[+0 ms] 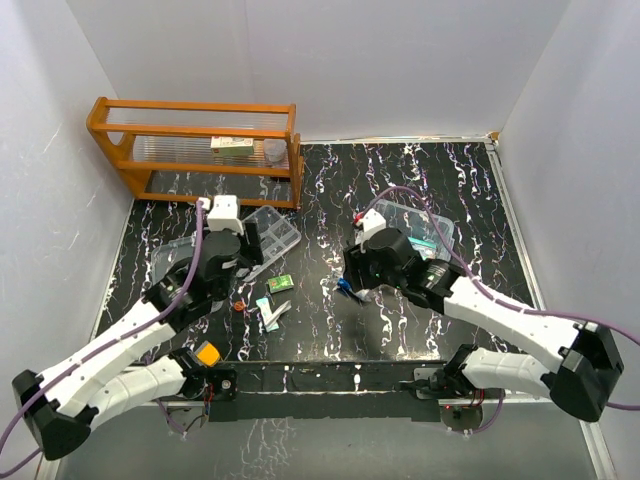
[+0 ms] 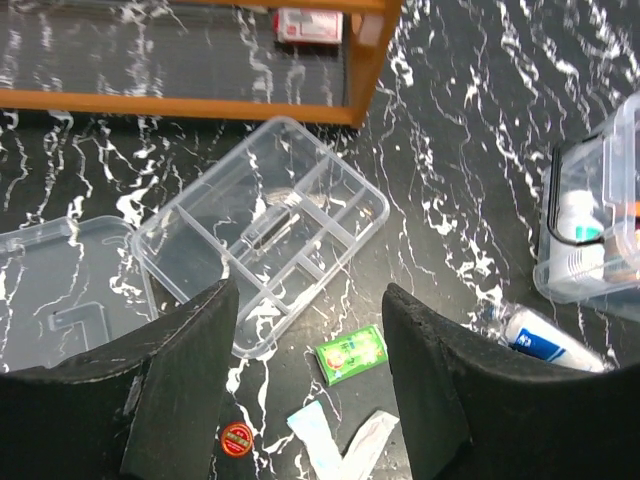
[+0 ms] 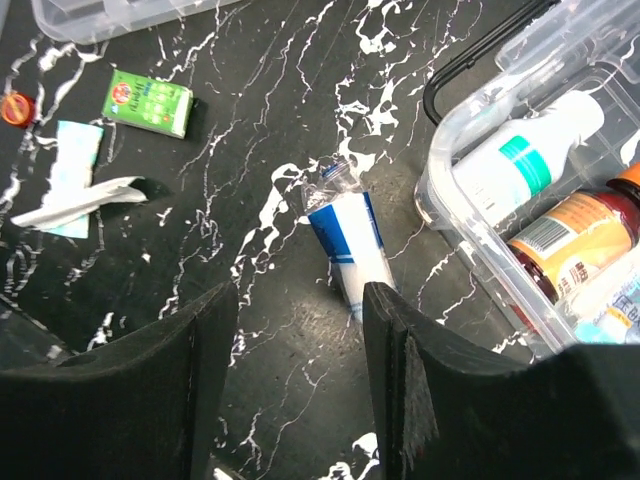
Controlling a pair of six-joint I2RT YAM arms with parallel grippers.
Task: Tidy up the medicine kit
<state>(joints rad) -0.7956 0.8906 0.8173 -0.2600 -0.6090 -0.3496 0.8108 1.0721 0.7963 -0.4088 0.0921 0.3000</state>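
Just beyond the left claw point(image 2: 308, 300) lies the divided tray point(image 2: 260, 225).

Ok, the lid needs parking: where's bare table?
Bare table lies between the divided tray and the clear box, and behind the box right of the orange rack. It's crowded around the green packet, white sachets and blue tube.

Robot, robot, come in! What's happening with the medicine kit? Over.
Left gripper open, empty. Right gripper open, above blue-white pouch. Tray insert and lid lie outside box. Green packet loose nearby.
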